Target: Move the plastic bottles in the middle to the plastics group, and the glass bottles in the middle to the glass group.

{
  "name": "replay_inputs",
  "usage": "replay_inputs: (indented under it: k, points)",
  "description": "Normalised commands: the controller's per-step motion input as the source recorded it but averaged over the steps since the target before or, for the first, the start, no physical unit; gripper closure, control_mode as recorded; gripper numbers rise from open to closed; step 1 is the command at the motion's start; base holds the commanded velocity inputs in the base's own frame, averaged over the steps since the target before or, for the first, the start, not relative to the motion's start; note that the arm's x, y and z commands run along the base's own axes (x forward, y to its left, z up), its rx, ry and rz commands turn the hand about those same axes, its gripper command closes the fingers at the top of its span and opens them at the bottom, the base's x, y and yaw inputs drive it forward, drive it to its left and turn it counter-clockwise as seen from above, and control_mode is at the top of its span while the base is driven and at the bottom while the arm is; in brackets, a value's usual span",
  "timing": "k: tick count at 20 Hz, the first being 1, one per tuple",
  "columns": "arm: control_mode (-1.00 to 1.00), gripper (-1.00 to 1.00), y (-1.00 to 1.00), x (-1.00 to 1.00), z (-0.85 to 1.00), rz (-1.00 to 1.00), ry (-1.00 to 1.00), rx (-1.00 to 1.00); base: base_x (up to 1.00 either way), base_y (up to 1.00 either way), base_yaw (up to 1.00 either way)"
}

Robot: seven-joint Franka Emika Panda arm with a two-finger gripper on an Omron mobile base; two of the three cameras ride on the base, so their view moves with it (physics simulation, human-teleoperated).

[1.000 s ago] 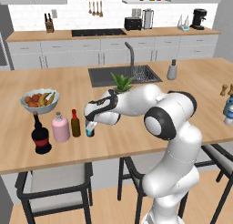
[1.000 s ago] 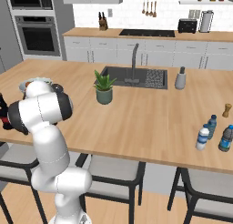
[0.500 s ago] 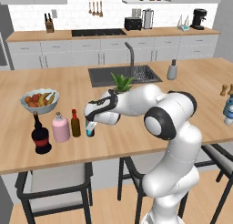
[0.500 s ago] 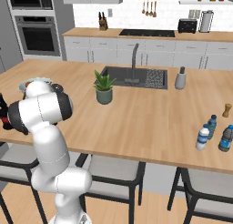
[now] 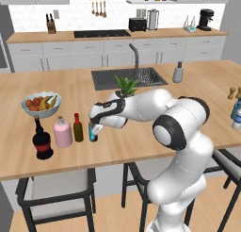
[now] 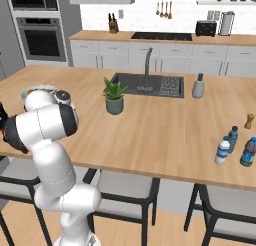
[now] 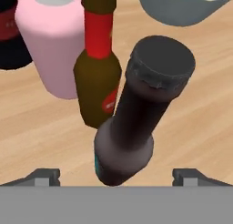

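Note:
A dark glass bottle with a blue label and black top stands on the island counter, right next to the amber-brown glass bottle with a red neck. My gripper is open and straddles the dark bottle, its fingertips wide on either side and clear of it. Left of them are the glass group's squat pink bottle and big black red-labelled bottle. At the island's far right, a small clear plastic bottle stands by the teal-blue bottles of the plastics group.
A fruit bowl sits behind the glass group. A potted plant, the sink with its faucet, and a grey shaker lie mid-island. A tan pepper mill stands near the plastics. Stools line the near edge.
The jaws have spread apart and let go of the dark bottle, which stands beside the amber one. The arm and the other bottles have stayed put.

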Motion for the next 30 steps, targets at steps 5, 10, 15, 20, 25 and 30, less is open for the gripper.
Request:
replay_inputs:
  k: [5,10,15,20,25,30]
  points:
    - [-1.00,-1.00,-0.11,-0.43,0.42,0.00,-0.02,0.03,0.00,0.00,0.00]
    - [-1.00,-1.00,-0.11,-0.54,0.47,-0.01,0.00,0.00,0.00,0.00,0.00]
    - [-1.00,-1.00,-0.51,-0.63,0.31,-0.10,0.13,0.00,0.00,0.00,0.00]
    - [-1.00,-1.00,-0.54,-0.38,0.58,-0.20,0.03,0.00,0.00,0.00,0.00]
    - [-1.00,-1.00,-0.35,0.00,0.24,-0.13,0.05,0.02,0.00,0.00,0.00]
    - [-1.00,-1.00,-0.44,0.00,0.01,-0.16,-0.01,0.07,0.00,0.00,0.00]
